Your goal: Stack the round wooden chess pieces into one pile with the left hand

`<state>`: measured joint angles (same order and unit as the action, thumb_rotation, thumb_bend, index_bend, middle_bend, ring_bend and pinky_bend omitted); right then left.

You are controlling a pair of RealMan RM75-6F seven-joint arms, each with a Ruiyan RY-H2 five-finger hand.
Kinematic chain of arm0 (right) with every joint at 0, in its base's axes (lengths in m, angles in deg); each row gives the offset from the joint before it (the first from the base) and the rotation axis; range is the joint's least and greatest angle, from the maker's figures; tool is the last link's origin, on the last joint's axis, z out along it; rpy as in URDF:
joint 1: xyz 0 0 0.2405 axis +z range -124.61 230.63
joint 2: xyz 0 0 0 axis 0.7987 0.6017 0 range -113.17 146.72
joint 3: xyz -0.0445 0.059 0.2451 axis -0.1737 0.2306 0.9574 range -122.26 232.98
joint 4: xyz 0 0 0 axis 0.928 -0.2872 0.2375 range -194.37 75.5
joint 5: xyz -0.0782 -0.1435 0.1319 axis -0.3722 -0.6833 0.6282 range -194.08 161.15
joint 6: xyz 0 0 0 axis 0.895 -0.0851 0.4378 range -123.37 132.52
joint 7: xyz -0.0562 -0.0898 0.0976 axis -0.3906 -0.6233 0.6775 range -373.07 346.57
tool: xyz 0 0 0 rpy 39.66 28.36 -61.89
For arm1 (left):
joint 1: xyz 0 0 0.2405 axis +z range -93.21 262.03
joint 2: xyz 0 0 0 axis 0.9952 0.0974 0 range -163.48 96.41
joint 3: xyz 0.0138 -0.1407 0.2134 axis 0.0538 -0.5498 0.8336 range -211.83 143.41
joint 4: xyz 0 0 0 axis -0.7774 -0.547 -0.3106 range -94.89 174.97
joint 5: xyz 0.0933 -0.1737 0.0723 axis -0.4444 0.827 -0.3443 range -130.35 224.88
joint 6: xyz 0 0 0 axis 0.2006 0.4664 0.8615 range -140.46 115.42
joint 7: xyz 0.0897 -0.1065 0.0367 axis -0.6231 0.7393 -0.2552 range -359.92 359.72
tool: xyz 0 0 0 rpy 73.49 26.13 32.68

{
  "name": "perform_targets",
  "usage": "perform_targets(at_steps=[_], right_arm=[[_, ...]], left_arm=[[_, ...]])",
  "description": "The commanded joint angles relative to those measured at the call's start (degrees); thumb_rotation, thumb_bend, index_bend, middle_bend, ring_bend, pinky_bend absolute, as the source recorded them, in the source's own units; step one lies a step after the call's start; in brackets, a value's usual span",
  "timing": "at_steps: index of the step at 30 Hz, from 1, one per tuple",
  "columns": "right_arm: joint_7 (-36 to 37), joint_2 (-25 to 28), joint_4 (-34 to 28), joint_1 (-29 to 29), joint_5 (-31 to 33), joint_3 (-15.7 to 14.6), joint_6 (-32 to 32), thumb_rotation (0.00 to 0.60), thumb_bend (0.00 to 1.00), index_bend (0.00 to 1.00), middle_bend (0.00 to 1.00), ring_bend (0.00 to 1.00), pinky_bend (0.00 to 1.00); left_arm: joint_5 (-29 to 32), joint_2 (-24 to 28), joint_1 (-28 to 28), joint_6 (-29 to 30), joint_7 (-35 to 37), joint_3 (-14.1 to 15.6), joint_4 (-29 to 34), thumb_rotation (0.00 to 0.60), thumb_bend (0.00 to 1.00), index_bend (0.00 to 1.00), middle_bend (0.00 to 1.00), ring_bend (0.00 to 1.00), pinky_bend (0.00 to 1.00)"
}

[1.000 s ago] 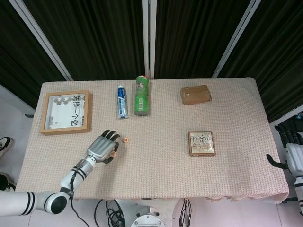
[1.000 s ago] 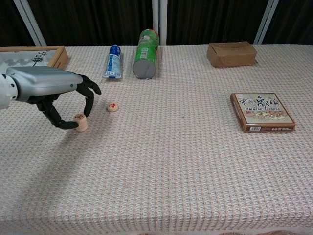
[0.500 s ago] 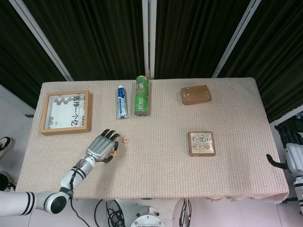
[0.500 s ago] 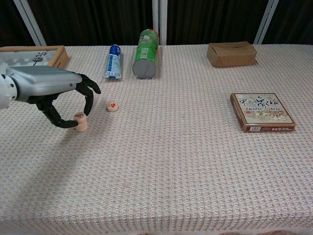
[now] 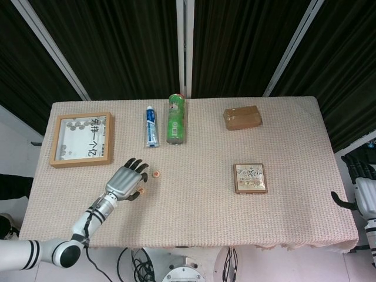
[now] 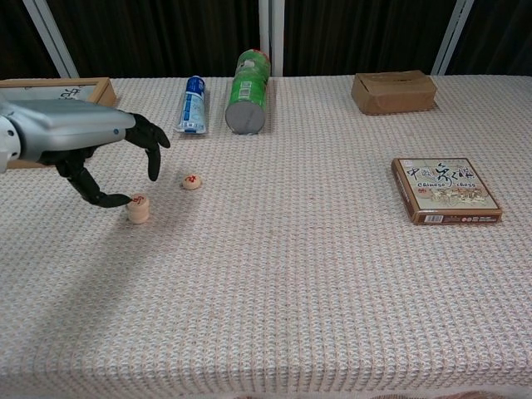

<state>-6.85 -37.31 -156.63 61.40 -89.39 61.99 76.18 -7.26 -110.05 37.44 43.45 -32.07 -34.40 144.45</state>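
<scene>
while fingers [image 6: 151,158] spread, left hand [image 6: 79,141] hovers over stacked pieces [image 6: 138,208].

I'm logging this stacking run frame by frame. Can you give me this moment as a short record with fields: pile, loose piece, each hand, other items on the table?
pile: small stack of chess pieces, upright on the table cloth
loose piece: single chess piece, lying flat, apart from the stack, to its right and further back
left hand: left hand beside the stack, fingers spread, holding nothing; a fingertip is at the stack's top edge
right hand: right hand off the table's edge, state unclear
other items: framed picture, toothpaste tube, green can, brown box, chess box
</scene>
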Motion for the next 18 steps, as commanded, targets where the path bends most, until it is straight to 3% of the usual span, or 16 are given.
perform_targets(at_steps=[1,9,14,18], right_arm=[[0.15,-0.05,0.10,0.01,0.01,0.02,-0.01,0.600,0.24,0.00,0.00,0.00,0.00],[0.89,-0.30,0.64,-0.05,-0.30,-0.13,-0.08,0.600,0.24,0.00,0.00,0.00,0.00],[1.54,-0.26,0.89,-0.12,-0.52,-0.14,-0.02,0.600,0.24,0.00,0.00,0.00,0.00],[1.98,-0.16,1.12,-0.18,-0.61,-0.14,0.02,0.600,0.23,0.00,0.00,0.00,0.00]], left_arm=[[-1.02,1.94,-0.29,1.27,-1.11,-0.96,2.97,0.600,0.31,0.36,0.09,0.00,0.00],[3.39,1.66,-4.58,-0.71,-4.18,-4.93,3.82,0.600,0.31,0.37,0.09,0.00,0.00],[10.81,-1.34,-9.91,-5.26,-6.94,-6.83,-1.41,0.600,0.29,0.37,0.09,0.00,0.00],[16.00,-3.90,-13.10,-7.67,-8.47,-6.73,-6.32,0.600,0.27,0.37,0.10,0.00,0.00]])
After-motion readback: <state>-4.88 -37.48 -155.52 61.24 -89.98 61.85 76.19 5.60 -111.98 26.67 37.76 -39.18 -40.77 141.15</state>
